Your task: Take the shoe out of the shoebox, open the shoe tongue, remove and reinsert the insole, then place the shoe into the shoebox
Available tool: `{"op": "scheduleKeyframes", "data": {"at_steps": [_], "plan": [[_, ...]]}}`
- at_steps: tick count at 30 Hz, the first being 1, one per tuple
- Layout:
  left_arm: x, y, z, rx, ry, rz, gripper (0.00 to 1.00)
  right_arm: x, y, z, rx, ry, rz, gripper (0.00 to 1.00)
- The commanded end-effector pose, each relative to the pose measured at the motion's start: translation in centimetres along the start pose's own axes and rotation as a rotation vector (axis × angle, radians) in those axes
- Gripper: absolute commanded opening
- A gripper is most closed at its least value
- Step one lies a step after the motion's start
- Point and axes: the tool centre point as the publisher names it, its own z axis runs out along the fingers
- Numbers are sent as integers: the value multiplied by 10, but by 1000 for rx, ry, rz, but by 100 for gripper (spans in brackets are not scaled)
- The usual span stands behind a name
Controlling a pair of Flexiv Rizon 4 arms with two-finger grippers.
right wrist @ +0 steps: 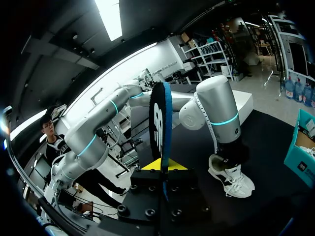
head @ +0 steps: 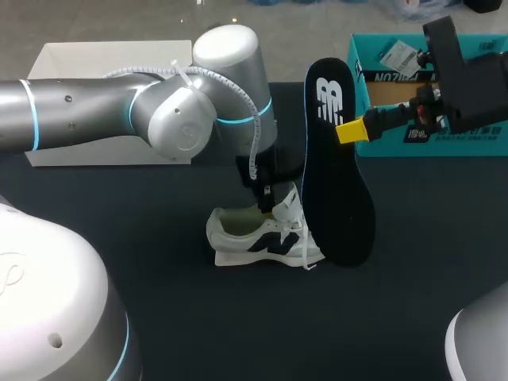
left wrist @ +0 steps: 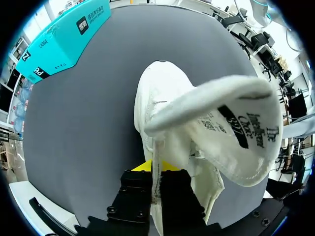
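Head view, margins first. Upper left: open white box (head: 48,63) at the far side of the dark table (head: 159,317), partly hidden by left arm (head: 159,103). Upper right: teal shoebox (head: 468,139), open, cut off by the frame's right side. Well apart from both boxes: shoe (head: 238,238) at centre. Bare dark tabletop left of the heel and across the lower middle. Tight spot right of the toe, with the insole's lower end just beside it; contact with the table not clear.

Shoe: white, dark side mark, on its sole, heel left, toe right, white lace ends loose at the toe. Tongue (left wrist: 221,123) lifted up and away from the opening, printed label on its inner face.

Left gripper (left wrist: 156,169): straight down over the shoe's mouth, fingers pinched together on the shoe's upper edge.

Insole (head: 337,167): dark, blue rim, white logo near the top end, held upright on its long axis, right of centre.

Right gripper (head: 351,130): in from the right, clamped on the insole's edge near its upper half; in the right wrist view, insole edge-on between the yellow tips.
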Motion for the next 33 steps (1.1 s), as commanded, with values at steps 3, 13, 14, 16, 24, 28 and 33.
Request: {"op": "scheduleKeyframes", "data": {"at_steps": [3,13,14,16,24,28,33], "plan": [[5,1,-2,-5,-11,-1,0,-1,3,3,5,0,2,0],[5,1,-2,-5,-11,-1,0,-1,3,3,5,0,2,0],[5,4,-6,12,-9,44,0,-1,3,3,5,0,2,0],[2,8,-13,8,61,136,0,-1,3,3,5,0,2,0],[5,18,-38,23,296,437,0,-1,3,3,5,0,2,0],[11,20,-55,82,391,661,0,-1,3,3,5,0,2,0],[24,17,-69,94,441,1162,0,-1,3,3,5,0,2,0]]}}
